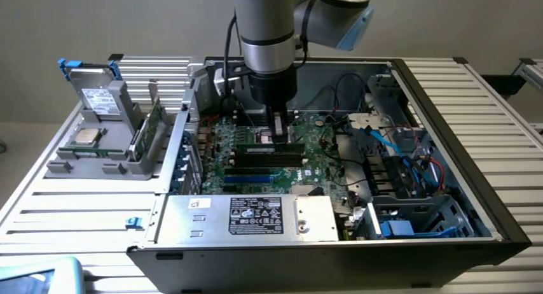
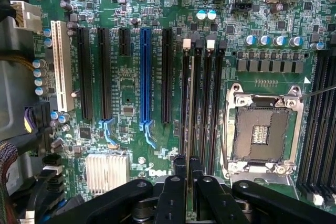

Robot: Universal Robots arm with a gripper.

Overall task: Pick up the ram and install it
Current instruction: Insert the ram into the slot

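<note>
The ram (image 1: 254, 148) is a narrow green stick with dark chips. It stands on edge along a black memory slot of the motherboard (image 1: 314, 170), inside the open computer case. My gripper (image 1: 279, 140) comes straight down on it and is shut on its top edge near the exterior view's right end. In the wrist view the ram (image 2: 190, 103) shows as a thin pale edge running along one of the black slots. The two black fingers (image 2: 180, 166) of the gripper (image 2: 188, 163) are pressed close on either side of it. I cannot tell whether the stick is fully seated.
A silver power supply (image 1: 254, 217) sits at the case's near side. Drive cage (image 1: 407, 224) and cables (image 1: 398, 147) are to the exterior view's right. A grey holder (image 1: 93, 160) with a broader green card (image 1: 149, 132) stands outside, left. The CPU socket (image 2: 261, 129) adjoins the memory slots.
</note>
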